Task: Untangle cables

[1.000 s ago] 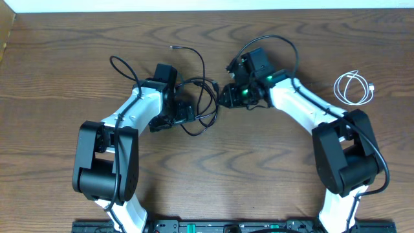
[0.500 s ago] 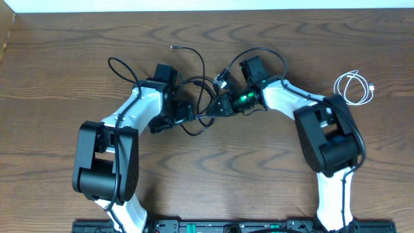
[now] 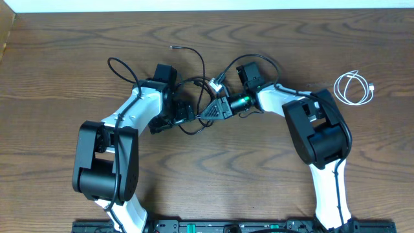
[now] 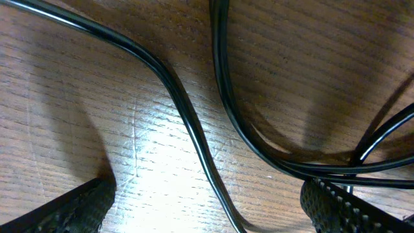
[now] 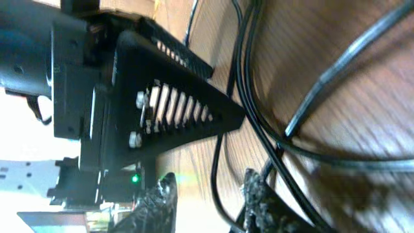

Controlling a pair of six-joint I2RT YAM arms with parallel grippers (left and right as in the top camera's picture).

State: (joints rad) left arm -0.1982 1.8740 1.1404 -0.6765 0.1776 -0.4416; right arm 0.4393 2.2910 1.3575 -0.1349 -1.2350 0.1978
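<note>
Two black cables (image 3: 202, 71) lie tangled in loops at the table's middle, between my two arms. The white cable (image 3: 353, 87) is coiled apart at the far right. My left gripper (image 3: 181, 116) rests low in the tangle, wide open; one black strand (image 4: 194, 142) runs across the wood between its fingers (image 4: 71, 207), untouched. My right gripper (image 3: 207, 112) points left into the same loops, right beside the left one. Its jaws stand a little apart, and a thin black strand (image 5: 217, 175) passes through the gap without being pinched.
The left gripper's black ribbed finger (image 5: 174, 110) fills the right wrist view, very close to the right fingertips (image 5: 259, 194). A loose cable end (image 3: 173, 46) lies behind the tangle. Thicker arm wires (image 3: 119, 65) arc over both wrists.
My right arm has swung left and slightly back, carrying its gripper from the right edge of the tangle into the loops beside the left gripper. The left arm has stayed still and open.
</note>
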